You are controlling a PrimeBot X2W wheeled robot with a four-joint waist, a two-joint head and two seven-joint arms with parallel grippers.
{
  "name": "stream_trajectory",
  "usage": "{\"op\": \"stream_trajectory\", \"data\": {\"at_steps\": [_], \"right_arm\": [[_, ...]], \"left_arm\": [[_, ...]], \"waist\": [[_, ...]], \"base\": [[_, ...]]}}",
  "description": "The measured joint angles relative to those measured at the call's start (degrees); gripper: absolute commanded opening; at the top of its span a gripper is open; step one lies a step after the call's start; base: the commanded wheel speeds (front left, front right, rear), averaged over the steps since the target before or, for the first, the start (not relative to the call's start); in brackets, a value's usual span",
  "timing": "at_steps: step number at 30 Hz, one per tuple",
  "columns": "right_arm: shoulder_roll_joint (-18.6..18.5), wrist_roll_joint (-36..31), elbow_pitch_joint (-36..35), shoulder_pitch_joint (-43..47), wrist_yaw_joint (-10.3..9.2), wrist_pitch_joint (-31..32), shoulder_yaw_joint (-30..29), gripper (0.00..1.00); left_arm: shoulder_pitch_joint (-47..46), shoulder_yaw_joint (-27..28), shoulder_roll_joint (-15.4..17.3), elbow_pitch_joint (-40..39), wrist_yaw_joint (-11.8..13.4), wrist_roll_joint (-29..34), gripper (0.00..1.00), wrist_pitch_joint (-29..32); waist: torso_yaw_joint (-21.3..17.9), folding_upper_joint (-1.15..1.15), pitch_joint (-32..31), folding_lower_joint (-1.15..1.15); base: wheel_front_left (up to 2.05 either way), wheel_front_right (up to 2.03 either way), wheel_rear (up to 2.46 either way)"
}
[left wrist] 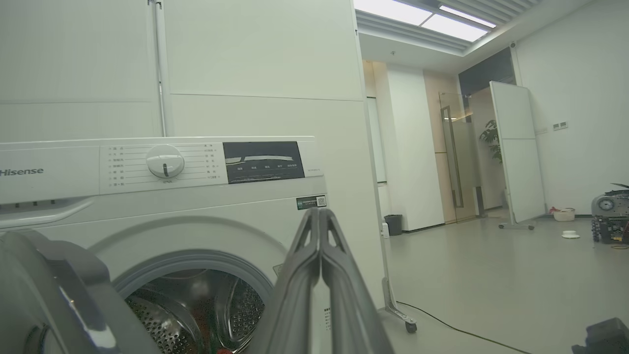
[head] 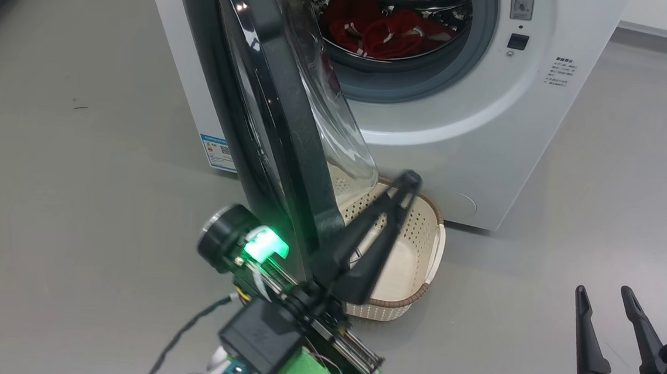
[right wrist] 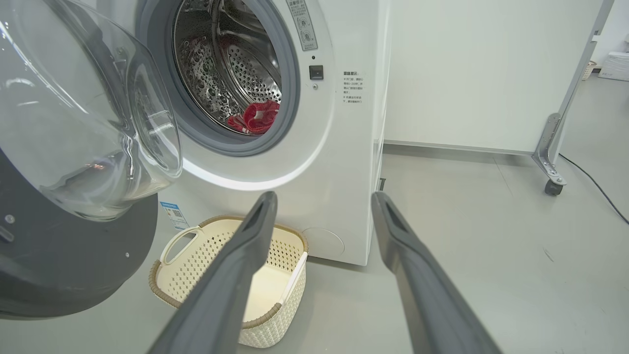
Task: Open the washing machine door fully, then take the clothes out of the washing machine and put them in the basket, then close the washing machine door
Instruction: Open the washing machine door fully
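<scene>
The white washing machine (head: 489, 139) stands ahead with its black round door (head: 274, 106) swung out edge-on toward me, the clear glass bowl (right wrist: 83, 123) bulging from its inner face. Red clothes (head: 379, 32) lie in the steel drum (right wrist: 231, 64). The cream basket (head: 411, 257) sits on the floor below the opening, with nothing in it that I can see. My left gripper (head: 407, 180) is shut, empty, its fingers pressed together beside the door's inner face, above the basket. My right gripper (head: 602, 294) stands open at the lower right, away from the machine.
Grey floor (head: 77, 163) spreads left and right of the machine. In the left wrist view a white panel on castors (left wrist: 408, 324) stands right of the machine, with a cable on the floor, a hall beyond and a small bin (left wrist: 393, 223).
</scene>
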Motion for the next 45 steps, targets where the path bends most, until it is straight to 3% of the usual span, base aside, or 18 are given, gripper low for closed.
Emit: {"op": "stream_trajectory", "data": {"at_steps": [5,11,21,45], "right_arm": [[0.21,-0.20,0.40,0.00,0.21,0.00,0.15,1.00],[0.46,-0.44,0.96,-0.37,0.64,0.00,1.14,1.00],[0.76,-0.44,1.04,-0.56,0.71,0.00,-0.01,1.00],[0.77,-0.45,1.02,-0.70,1.15,0.00,-1.68,1.00]], "left_arm": [[1.52,-7.73,0.21,4.59,-1.86,-3.02,0.00,1.94],[4.75,-10.15,0.48,12.35,-1.66,-5.63,0.00,6.25],[5.08,-6.41,0.49,19.84,-0.18,-6.88,0.00,7.72],[6.51,-2.16,-0.71,23.34,0.25,-8.17,0.00,5.60]], "waist": [[-0.46,0.00,-0.06,0.00],[-1.53,0.00,0.06,0.00],[-2.28,0.00,0.64,0.00],[0.33,0.00,1.99,0.00]], "base": [[0.00,0.00,0.00],[0.00,0.00,0.00],[0.00,0.00,0.00],[0.00,0.00,0.00]]}}
